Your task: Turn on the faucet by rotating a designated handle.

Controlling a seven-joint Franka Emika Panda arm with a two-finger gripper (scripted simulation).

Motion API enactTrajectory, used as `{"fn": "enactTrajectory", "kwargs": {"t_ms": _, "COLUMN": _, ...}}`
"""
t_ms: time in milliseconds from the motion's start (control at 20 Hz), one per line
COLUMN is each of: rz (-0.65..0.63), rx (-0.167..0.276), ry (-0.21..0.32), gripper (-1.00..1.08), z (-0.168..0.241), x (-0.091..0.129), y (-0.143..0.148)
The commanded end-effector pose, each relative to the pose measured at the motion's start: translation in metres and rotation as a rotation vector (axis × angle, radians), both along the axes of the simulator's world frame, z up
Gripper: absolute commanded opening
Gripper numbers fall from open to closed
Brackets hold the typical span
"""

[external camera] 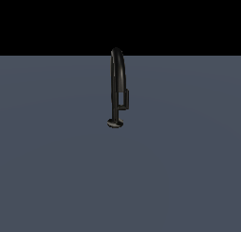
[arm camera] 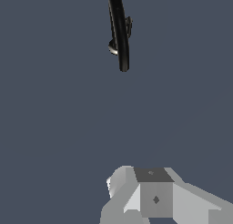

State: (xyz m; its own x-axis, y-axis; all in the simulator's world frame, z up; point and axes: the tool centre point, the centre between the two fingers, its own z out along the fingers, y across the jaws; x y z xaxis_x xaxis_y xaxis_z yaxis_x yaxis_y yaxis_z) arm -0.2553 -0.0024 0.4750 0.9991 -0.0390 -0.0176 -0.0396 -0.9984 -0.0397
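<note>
The slim glossy black faucet stands upright on its small round disc base on the grey floor in the middle of the exterior view, its pipe curving over at the top. The handle, a short thin black bar, runs beside the stem on the exterior view's right, joined by a small stub. The wrist view looks down on the faucet, with the handle peeking out beside the pipe. My gripper shows only as grey and white finger blocks, well apart from the faucet. It holds nothing. The arm does not appear in the exterior view.
A flat grey floor spreads all around the faucet, ending at a black background behind it.
</note>
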Motion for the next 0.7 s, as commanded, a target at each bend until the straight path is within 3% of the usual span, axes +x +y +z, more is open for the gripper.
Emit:
{"fn": "enactTrajectory", "kwargs": {"t_ms": 0, "rz": 0.0, "rx": 0.0, "ry": 0.0, "gripper": -1.0, "z": 0.0, "x": 0.0, "y": 0.0}}
{"fn": "enactTrajectory", "kwargs": {"t_ms": 650, "rz": -0.047, "rx": 0.044, "ry": 0.055, "gripper": -1.0, "z": -0.003, "x": 0.023, "y": 0.004}}
